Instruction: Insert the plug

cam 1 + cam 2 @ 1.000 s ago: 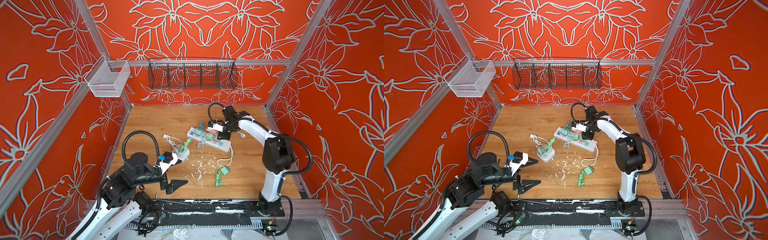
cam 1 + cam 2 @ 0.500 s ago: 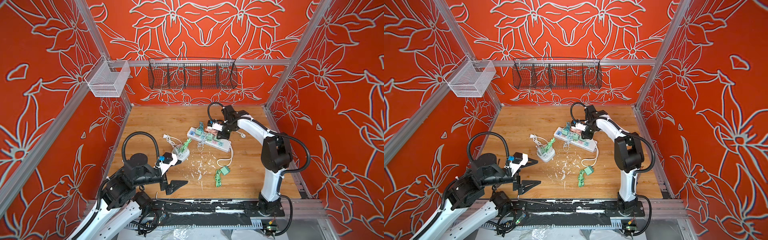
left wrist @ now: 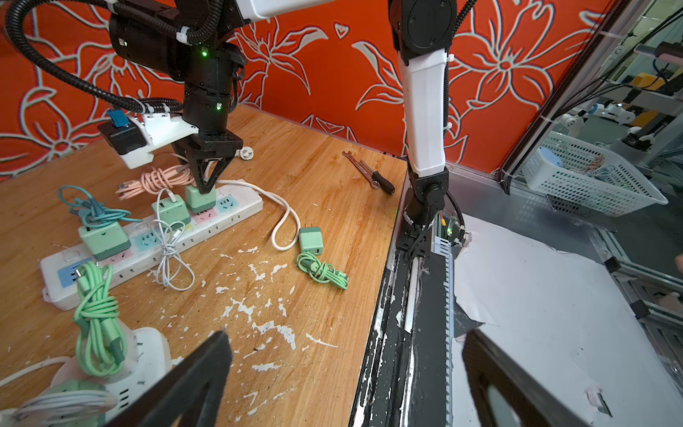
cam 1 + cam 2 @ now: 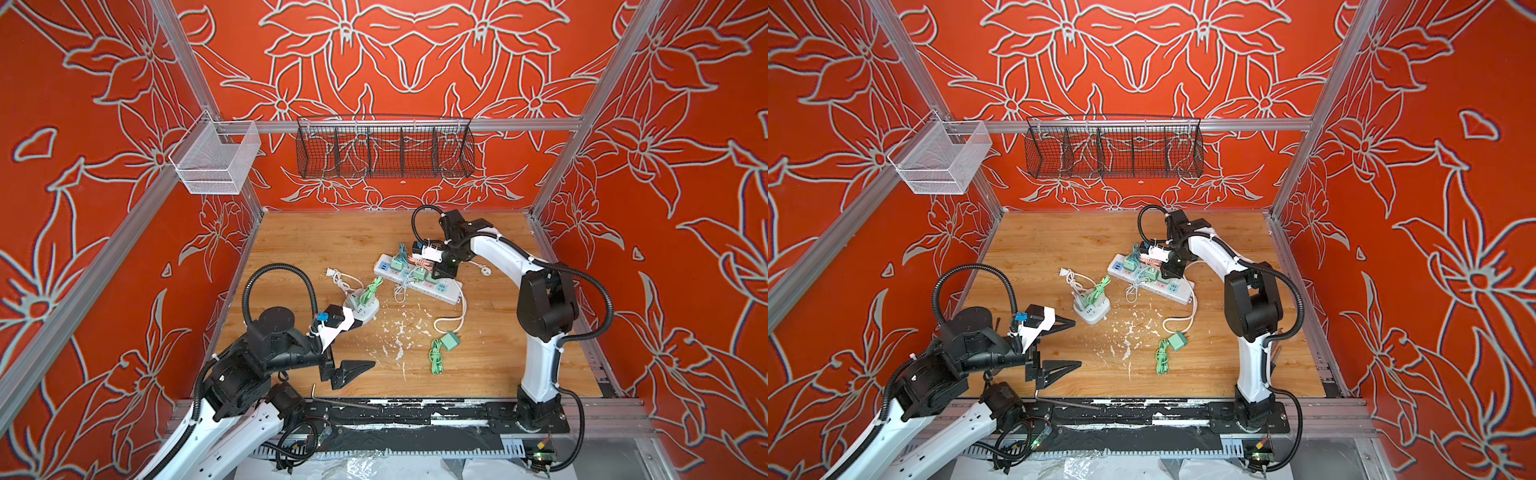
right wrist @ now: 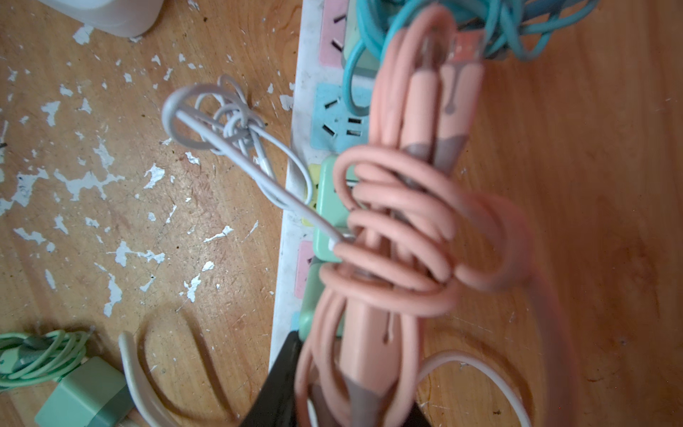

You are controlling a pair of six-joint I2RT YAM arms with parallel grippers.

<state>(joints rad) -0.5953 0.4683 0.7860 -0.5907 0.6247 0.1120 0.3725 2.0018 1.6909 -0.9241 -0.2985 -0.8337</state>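
Observation:
A mint-green plug (image 3: 200, 199) with a coiled pink cable (image 3: 159, 179) stands upright on the white power strip (image 3: 240, 207), over a pink socket. Its prongs are hidden. My right gripper (image 3: 201, 186) points straight down and is shut on this plug, as both top views show (image 4: 441, 274) (image 4: 1169, 272). In the right wrist view the pink cable (image 5: 403, 229) hides most of the gripper (image 5: 351, 392) and the plug (image 5: 307, 314). My left gripper (image 4: 361, 348) (image 3: 345, 336) hovers open and empty near the front left of the board.
Two more green plugs (image 3: 105, 236) (image 3: 172, 209) sit in the strip. A loose green plug (image 4: 450, 340) with its green cable (image 4: 435, 357) lies mid-board. A white socket cube (image 4: 368, 311) stands by my left gripper. A wrench (image 3: 369, 173) lies at the right edge.
My right arm's elbow has shifted slightly while its gripper stays at the plug on the strip. The left arm has not moved.

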